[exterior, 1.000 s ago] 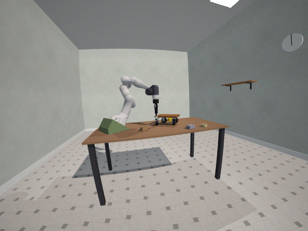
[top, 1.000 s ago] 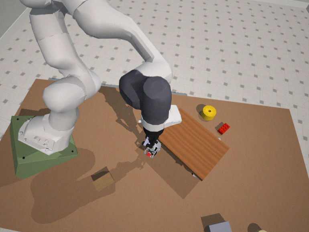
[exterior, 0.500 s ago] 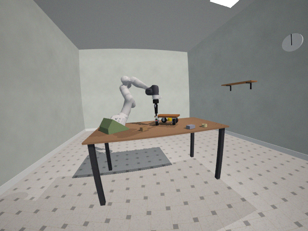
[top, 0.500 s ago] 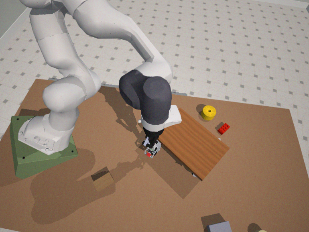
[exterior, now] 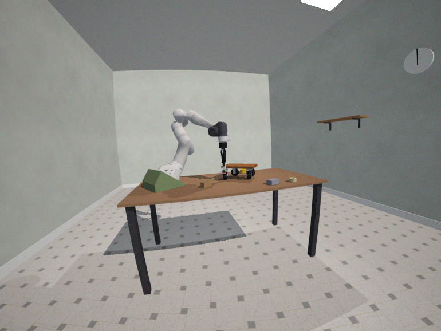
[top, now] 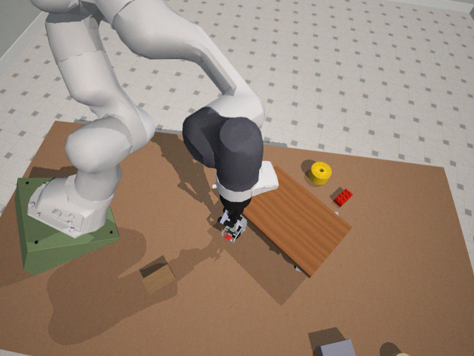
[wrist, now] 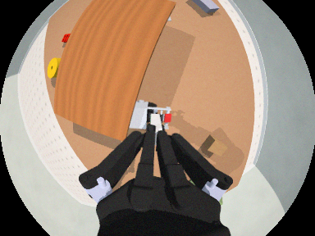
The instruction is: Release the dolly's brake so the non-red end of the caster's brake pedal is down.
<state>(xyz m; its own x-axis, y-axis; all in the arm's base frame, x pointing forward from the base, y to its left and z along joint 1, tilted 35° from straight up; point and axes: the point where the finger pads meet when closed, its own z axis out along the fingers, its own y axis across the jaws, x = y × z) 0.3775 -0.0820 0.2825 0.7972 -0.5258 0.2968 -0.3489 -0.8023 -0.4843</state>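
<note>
The dolly (top: 297, 220) stands on the table (top: 382, 268) on its wheels, its wooden deck stretching away from the gripper (top: 231, 223). The gripper points straight down with fingers pressed together, holding nothing. Its tips sit right over the corner caster (top: 231, 233), whose brake pedal (wrist: 167, 118) shows red just beyond them.

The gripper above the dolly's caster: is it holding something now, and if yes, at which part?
Nothing is held. The gripper is fully shut with nothing between its fingers, its tips poised over the caster's brake pedal at the corner of the dolly.
</note>
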